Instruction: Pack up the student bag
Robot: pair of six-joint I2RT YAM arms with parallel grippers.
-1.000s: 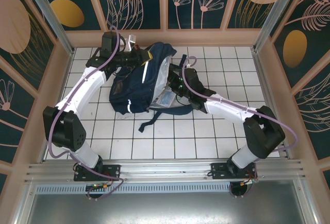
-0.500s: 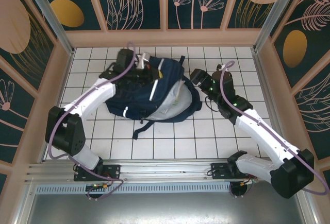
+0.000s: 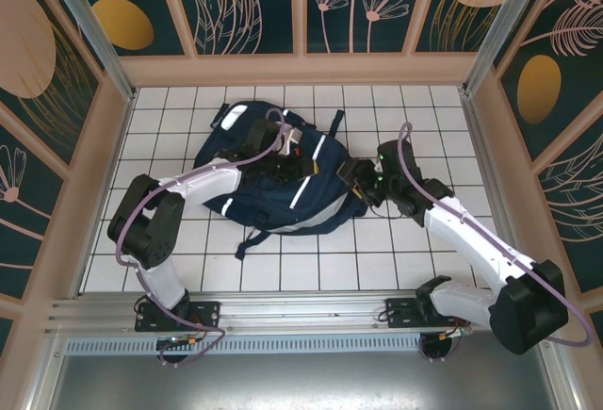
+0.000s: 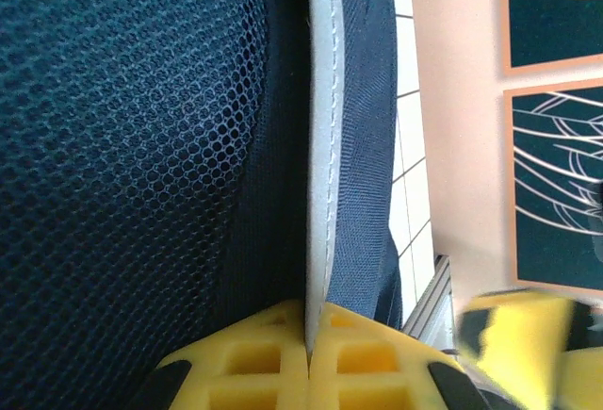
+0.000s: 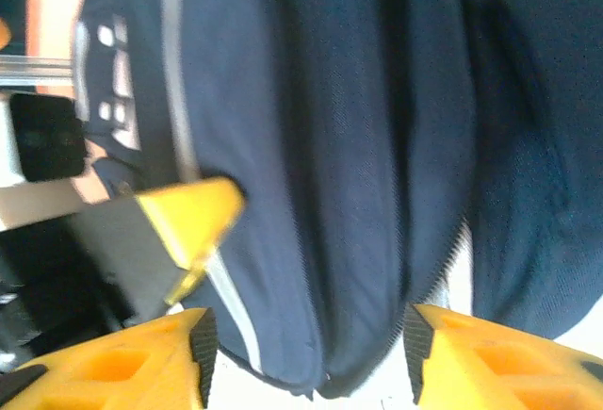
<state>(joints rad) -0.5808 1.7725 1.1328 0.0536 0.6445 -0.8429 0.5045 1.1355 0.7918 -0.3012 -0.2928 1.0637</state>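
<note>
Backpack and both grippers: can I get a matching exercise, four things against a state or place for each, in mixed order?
Things
1. left gripper
2. right gripper
3. backpack
4. loose strap

States or places
A. open, navy fabric between its fingers
B. lying across the white tiled table
C. shut on a grey strip of the bag
D. trailing from the bag toward the near edge

Pairs: 1-C, 2-A, 3-B, 4-D
</note>
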